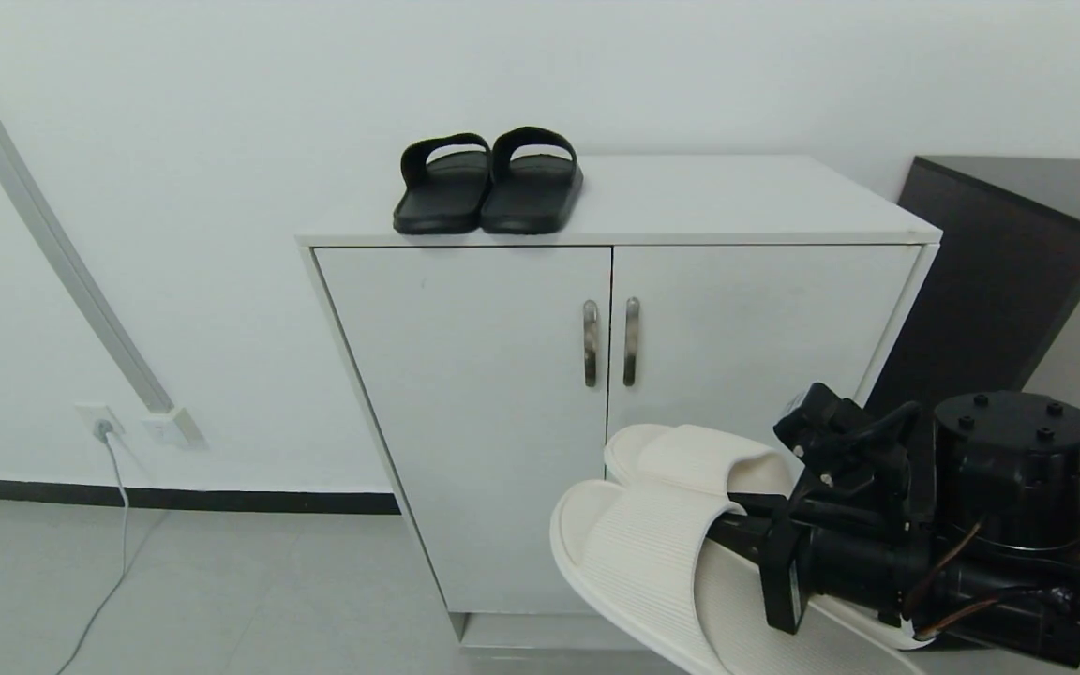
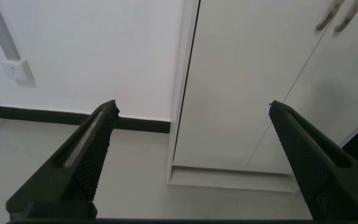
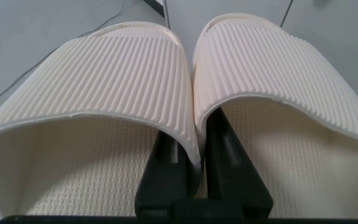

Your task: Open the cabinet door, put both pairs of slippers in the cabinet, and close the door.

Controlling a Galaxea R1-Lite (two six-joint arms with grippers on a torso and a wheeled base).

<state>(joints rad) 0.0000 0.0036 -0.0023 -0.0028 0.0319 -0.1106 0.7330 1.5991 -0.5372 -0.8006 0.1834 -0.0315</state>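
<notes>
Against a white wall stands the cabinet [image 1: 465,422], not yet opened, with the black slippers [image 1: 488,183] on its top. The right gripper [image 3: 194,168] is clamped on the white slippers [image 1: 671,525] in front of it. The left gripper [image 2: 191,109] hangs with its jaws apart. Nothing is stored yet.

A plain indoor room, furnished like the entrance corner of a home. A white two-door cabinet [image 1: 465,422] with metal bar handles [image 1: 590,343] stands against a bare white wall [image 1: 221,112]. Black slippers [image 1: 488,183] sit side by side on its top, and cream slippers [image 1: 681,525] are in front of its right door. Left of the cabinet, a grey cable duct [image 1: 43,234] slants down the wall toward a socket [image 1: 97,419] with a grey cable [image 1: 118,534] plugged in. Below these are a black skirting strip [image 1: 174,499] and a pale grey floor [image 1: 221,591]. Just right of the cabinet stands a dark boxy unit [image 1: 999,281]
</notes>
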